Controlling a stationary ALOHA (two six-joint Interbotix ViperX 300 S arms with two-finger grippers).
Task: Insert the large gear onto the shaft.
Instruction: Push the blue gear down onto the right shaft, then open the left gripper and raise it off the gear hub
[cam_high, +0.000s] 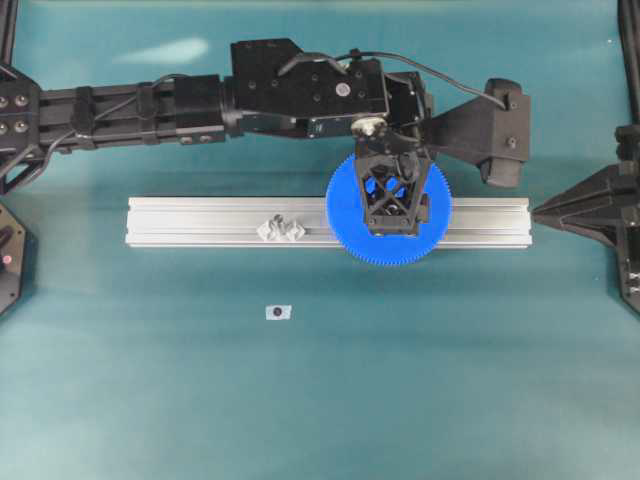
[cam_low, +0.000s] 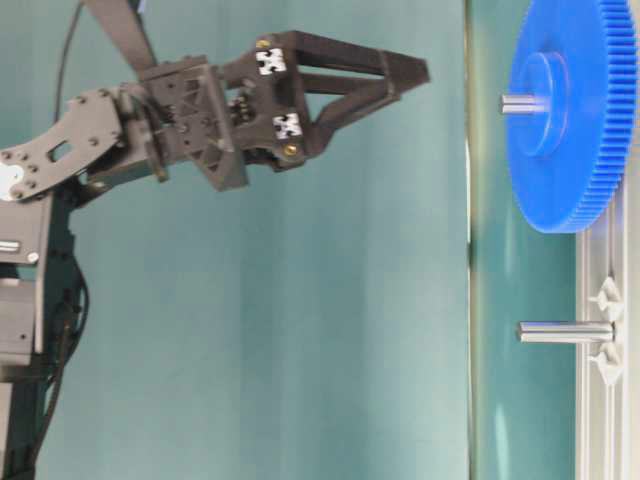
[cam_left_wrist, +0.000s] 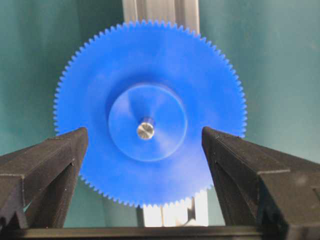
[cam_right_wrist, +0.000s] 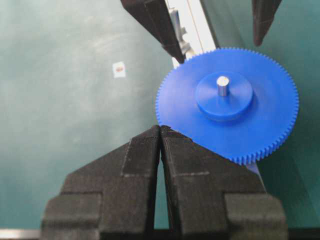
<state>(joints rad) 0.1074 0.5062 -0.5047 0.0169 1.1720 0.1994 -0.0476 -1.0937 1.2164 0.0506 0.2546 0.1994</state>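
The large gear (cam_high: 345, 215), bright blue with fine teeth, lies flat on the right part of the rail. The shaft (cam_left_wrist: 145, 130) pokes up through its hub (cam_right_wrist: 223, 97). My left gripper (cam_left_wrist: 145, 145) hangs open straight above the gear (cam_left_wrist: 150, 65), its fingers (cam_left_wrist: 60, 155) wide apart and holding nothing. In the table-level view its tips (cam_low: 424, 70) stand clear of the shaft's end (cam_low: 515, 103). My right gripper (cam_right_wrist: 160, 129) is shut and empty, just off the gear's rim; in the overhead view it (cam_high: 537, 212) sits beyond the rail's right end.
A long grooved aluminium rail (cam_high: 200, 222) runs across the table's middle. A second silvery pin (cam_low: 565, 332) stands on it between two clear pieces (cam_high: 281, 229), left of the gear. A small white tag (cam_high: 278, 312) lies in front of the rail.
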